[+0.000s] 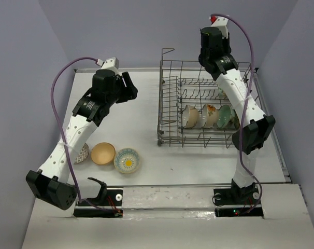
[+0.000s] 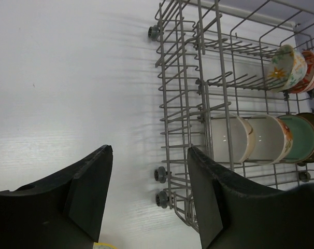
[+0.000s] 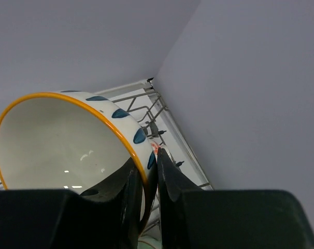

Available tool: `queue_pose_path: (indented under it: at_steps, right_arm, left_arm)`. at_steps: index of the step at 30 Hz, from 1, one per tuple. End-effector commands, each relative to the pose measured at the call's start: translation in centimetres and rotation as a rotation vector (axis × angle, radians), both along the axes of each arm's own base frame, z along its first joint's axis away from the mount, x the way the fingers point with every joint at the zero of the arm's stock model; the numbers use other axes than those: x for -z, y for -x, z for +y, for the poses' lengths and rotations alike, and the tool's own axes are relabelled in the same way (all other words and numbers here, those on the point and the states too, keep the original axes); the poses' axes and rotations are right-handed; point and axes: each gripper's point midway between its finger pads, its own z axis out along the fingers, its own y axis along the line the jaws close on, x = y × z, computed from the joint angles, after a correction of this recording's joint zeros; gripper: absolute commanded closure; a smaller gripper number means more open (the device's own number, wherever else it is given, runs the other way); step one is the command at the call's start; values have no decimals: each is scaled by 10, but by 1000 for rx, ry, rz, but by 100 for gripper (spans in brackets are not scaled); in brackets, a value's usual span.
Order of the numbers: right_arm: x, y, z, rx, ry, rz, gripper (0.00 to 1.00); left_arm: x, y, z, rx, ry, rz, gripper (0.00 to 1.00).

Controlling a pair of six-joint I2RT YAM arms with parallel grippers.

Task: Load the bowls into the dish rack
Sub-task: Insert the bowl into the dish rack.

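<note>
Right claw (image 3: 152,155) clamped on spotted bowl (image 3: 58,145), at its rim, high over rack (image 1: 170,98) far corner. Left claw (image 2: 149,151) apart, empty, above bench (image 1: 131,114). Three bowls (image 1: 127,160) sit on bench. Glazed ceramic likely stiff, slick, chippable; pinch rim wall.

patterned bowl (image 1: 83,154) half hidden under left arm (image 1: 76,130), dish rack (image 2: 234,104) cropped
</note>
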Motion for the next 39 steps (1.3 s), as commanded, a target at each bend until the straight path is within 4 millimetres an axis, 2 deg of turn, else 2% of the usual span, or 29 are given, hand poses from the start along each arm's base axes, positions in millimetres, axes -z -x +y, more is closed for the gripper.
queue_pose_path:
  at_steps: [1,3,4,6,7,8,9,11,17,20,25,27,39]
  right_arm:
    - [3,-12,7,112,148,9,99]
    - [8,-20,7,150,186,2,99]
    - [17,-22,5,179,269,77,99]
    - [18,-26,5,230,284,30,99]
    - [21,-24,2,248,373,112,99]
    - [18,-25,2,269,349,53,99]
    - [19,-26,3,275,369,69,99]
    - [23,-28,3,275,420,113,99]
    - [53,-30,4,275,456,177,99]
    - [70,-29,4,272,483,224,99]
    - [79,-28,18,239,514,253,99]
    - [81,-28,18,239,518,260,99]
    - [103,-30,35,189,583,327,99]
  left_arm:
    - [-4,-2,1,14,8,-58,31]
    - [10,-4,5,8,-7,-37,31]
    - [13,-5,7,4,-11,-33,31]
    - [24,-7,11,-5,-23,-19,30]
    - [26,-9,16,-18,-24,-20,30]
    - [30,-10,17,-17,-20,-15,30]
    - [28,-10,15,-1,-6,-18,30]
    - [38,-10,18,-1,1,-4,30]
    - [64,-13,22,4,12,33,30]
    - [67,-14,23,6,18,38,30]
    - [75,-14,26,5,22,47,30]
    - [79,-13,27,4,22,55,30]
    - [80,-12,28,8,27,52,30]
